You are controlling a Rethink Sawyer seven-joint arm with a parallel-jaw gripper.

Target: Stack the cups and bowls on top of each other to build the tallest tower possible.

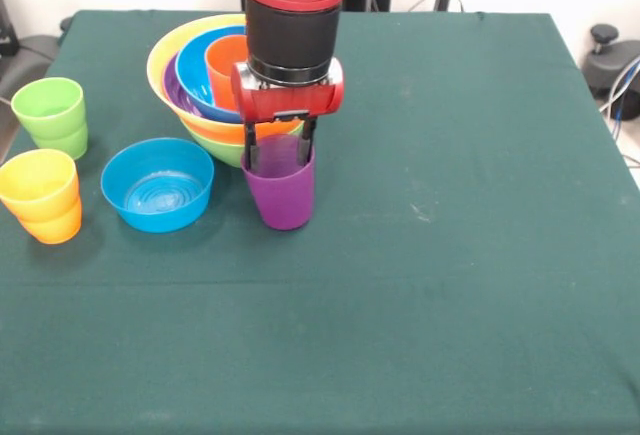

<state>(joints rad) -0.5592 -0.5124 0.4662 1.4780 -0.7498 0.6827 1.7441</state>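
Observation:
A purple cup [281, 195] stands upright on the green table, just in front of the tower. My gripper [279, 152] is straight above it, open, with its fingers [251, 152] spread down to the cup's rim on either side. The tower [200, 85] sits behind and to the left: a lime green bowl [224, 148] at the base, an orange layer, the big yellow bowl [163, 63], a purple bowl, a blue bowl [193, 73] and an orange cup [224, 63] inside. The arm hides the tower's right part. No light blue cup shows.
A smaller blue bowl [158, 184] sits left of the purple cup. A green cup [51, 115] stands at the left edge. A yellow cup [38, 183] stands in front of it. Cables and dark objects lie off the table's right side.

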